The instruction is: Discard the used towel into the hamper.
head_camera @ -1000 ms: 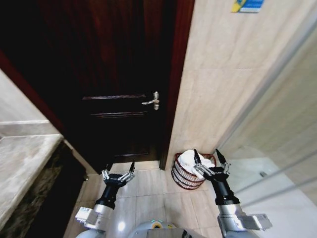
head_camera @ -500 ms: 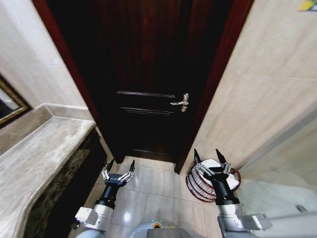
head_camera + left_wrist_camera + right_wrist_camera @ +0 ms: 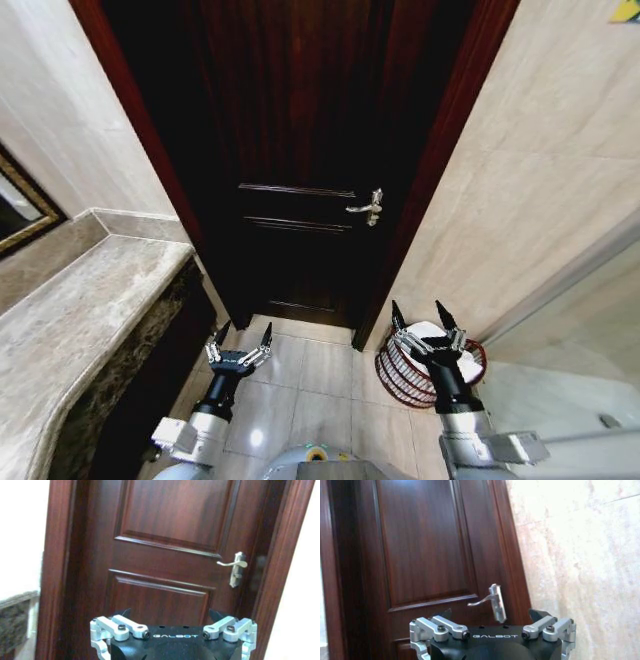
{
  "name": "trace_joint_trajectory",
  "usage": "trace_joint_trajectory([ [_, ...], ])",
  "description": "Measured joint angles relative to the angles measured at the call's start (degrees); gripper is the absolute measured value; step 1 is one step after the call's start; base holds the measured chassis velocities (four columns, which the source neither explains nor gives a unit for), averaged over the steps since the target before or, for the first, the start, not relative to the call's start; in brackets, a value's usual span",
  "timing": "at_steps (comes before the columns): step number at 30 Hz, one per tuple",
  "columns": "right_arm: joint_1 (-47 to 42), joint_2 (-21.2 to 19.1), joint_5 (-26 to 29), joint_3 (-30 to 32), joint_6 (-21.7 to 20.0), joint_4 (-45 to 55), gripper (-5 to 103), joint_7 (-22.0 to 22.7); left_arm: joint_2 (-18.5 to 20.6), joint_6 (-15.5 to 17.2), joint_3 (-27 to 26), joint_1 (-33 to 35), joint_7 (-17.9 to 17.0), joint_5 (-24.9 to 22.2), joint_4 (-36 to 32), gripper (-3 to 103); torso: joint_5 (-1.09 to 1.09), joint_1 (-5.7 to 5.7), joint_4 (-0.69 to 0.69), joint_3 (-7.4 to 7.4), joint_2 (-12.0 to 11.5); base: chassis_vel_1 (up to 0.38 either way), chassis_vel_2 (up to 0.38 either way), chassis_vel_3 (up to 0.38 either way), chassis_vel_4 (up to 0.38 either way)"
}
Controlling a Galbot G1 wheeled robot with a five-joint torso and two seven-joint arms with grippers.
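The hamper [image 3: 396, 373], a small round reddish-brown ribbed basket, stands on the floor tiles at the foot of the beige wall, right of the door. A white towel [image 3: 420, 329] lies inside it, partly hidden behind my right gripper [image 3: 419, 313]. That gripper hangs open and empty in front of the hamper, and in the right wrist view it [image 3: 492, 612] faces the door. My left gripper [image 3: 240, 334] is also open and empty, held low over the floor at the left. In the left wrist view it [image 3: 170, 612] points at the door.
A shut dark wooden door [image 3: 300, 150] with a metal lever handle [image 3: 366, 208] stands straight ahead. A marble counter [image 3: 70, 330] runs along the left. Beige tiled wall [image 3: 540, 180] rises at the right. Pale floor tiles [image 3: 310, 370] lie between counter and hamper.
The whole view has swung since a second ago: the counter has come in at the left and the hamper has shifted right. Both arms keep their pose, open.
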Motion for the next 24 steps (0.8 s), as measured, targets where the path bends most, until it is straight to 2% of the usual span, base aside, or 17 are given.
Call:
trace_joint_trajectory([
  [11, 0.0, 0.0, 0.0, 0.01, 0.0, 0.0, 100, 0.0, 0.0, 0.0, 0.0, 0.0, 0.0, 0.0, 0.0, 100, 0.0, 0.02, -0.01, 0.02, 0.02, -0.081, -0.074, -0.077, -0.077],
  [24, 0.0, 0.0, 0.0, 0.0, 0.0, 0.0, 100, 0.0, 0.0, 0.0, 0.0, 0.0, 0.0, 0.0, 0.0, 100, 0.0, 0.02, 0.01, 0.02, 0.03, -0.005, -0.009, -0.009, -0.004],
])
